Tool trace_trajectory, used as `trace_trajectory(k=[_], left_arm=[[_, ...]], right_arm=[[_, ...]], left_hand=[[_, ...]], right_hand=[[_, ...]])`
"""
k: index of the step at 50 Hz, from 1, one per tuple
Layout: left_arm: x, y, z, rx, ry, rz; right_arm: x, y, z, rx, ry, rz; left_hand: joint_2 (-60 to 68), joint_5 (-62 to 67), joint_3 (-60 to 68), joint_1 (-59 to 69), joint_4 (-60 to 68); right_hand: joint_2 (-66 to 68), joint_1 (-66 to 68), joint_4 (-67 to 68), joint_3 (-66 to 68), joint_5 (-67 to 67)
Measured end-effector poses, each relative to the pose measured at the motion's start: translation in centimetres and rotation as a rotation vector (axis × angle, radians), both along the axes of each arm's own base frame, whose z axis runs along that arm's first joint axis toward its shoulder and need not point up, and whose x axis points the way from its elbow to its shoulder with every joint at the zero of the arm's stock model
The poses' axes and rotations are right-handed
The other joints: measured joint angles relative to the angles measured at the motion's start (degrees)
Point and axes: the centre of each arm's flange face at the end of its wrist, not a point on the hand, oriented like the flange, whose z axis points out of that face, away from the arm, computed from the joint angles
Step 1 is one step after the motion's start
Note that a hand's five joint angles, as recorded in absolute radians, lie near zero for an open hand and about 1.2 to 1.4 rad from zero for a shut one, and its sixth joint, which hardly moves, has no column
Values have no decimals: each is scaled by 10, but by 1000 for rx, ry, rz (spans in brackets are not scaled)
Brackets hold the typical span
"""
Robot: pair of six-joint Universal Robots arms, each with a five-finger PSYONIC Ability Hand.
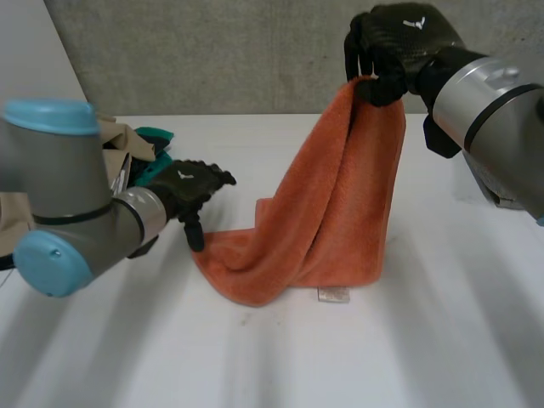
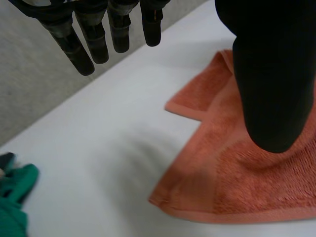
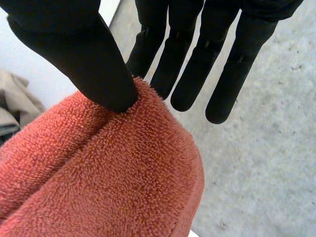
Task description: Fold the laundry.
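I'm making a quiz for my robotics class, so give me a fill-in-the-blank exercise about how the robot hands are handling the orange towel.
1. The ___ robot hand pinches the top of the orange towel, holding it above the table.
2. The left robot hand holds its ___ above the towel's lower end.
3. Behind the left arm lie beige and ___ clothes.
Missing words: right; thumb; green.

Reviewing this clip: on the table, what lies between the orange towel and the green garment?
Just bare white table, as the left wrist view shows between the orange towel and the green garment. The left hand has its thumb above the towel.
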Motion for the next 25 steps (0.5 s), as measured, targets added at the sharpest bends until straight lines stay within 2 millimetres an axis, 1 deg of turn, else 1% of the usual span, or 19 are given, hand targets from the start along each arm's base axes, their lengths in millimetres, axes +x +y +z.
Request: trace_trajectory(k=[3,7,8,10,11,12,13,14,18,20,23,25], left_arm=[[-8,1,-12,35,9,-17],[-27,9,-31,108,27,-64],[-32,12,-35,126,28,-77],[-41,18,-43,160,24,-100],[-45,21,-46,172,21,-107],[-48,23,-48,182,18,-114],[-49,24,-49,187,15,-115],[-51,25,-49,192,12,-115],[-47,25,-33,175,10,-83],[-41,25,-18,155,14,-56],[-30,28,7,121,32,-27],[-19,37,38,79,63,-13]], right_arm=[[0,9,10,-5,-25,12],[-3,19,22,-14,-50,19],[-3,19,22,-15,-51,19],[-6,20,25,-16,-54,14],[-8,20,26,-16,-55,9],[-10,18,27,-15,-54,2],[-11,17,27,-15,-54,-2],[-13,15,27,-14,-53,-11],[-26,-2,26,-16,-50,-62],[-34,-13,26,-21,-49,-90],[-43,-31,26,-38,-48,-129],[-49,-51,26,-64,-47,-158]], left_hand=[[0,0,0,0,0],[10,6,10,15,11],[58,49,56,76,61],[218,208,216,249,223],[308,297,304,370,313],[432,407,426,476,424],[471,448,456,511,465],[530,514,524,556,534],[568,533,560,556,571],[568,533,561,556,571],[568,533,561,556,571],[568,533,561,556,571]], right_hand=[[0,0,0,0,0],[0,0,0,0,0],[0,0,0,1,0],[0,0,0,4,0],[0,0,0,5,0],[0,0,0,5,0],[0,0,0,5,0],[0,0,0,5,0],[0,0,0,5,0],[0,0,0,5,0],[0,0,1,5,0],[0,0,1,5,0]])
